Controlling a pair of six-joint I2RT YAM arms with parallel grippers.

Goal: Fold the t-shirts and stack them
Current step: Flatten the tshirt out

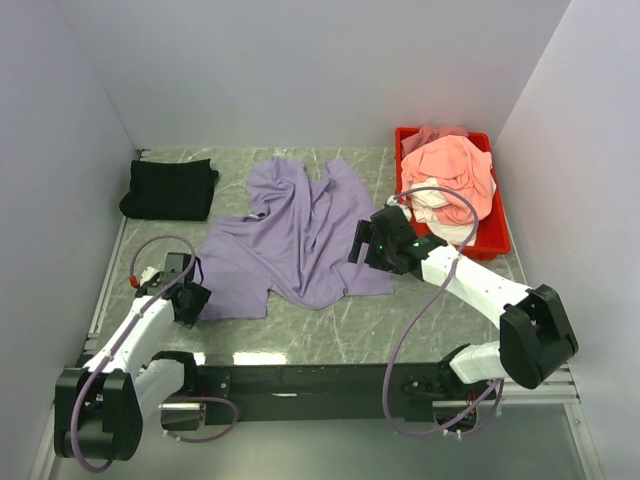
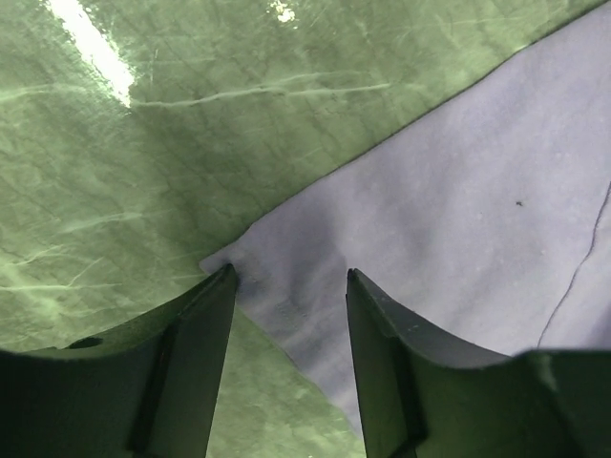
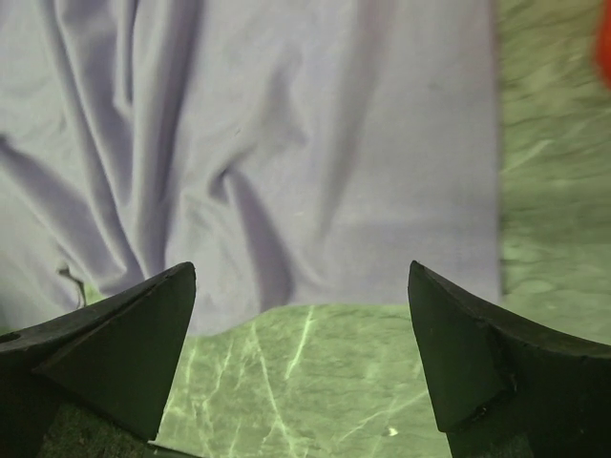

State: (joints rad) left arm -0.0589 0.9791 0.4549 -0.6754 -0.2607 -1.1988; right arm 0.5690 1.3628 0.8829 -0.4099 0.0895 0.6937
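Lavender-purple t-shirt [image 1: 300, 235] lies spread open and rumpled at the centre of the green marble-patterned table [image 1: 340, 325], unfolded. Left gripper [image 2: 291, 286] sits low at the garment's near-left corner, its fingers moderately apart and straddling the corner point; the cloth lies flat between them and is not pinched. Right gripper [image 3: 301, 353] hovers at the shirt's right side with its fingers spread wide, the hem edge and bare table showing between them; it holds nothing. Black t-shirt [image 1: 168, 188] rests folded at the far left of the table, well apart from the purple one. Salmon-pink t-shirt [image 1: 450, 165] is heaped in the red tray [image 1: 495, 243] at the far right, over the white t-shirt [image 1: 445, 228].
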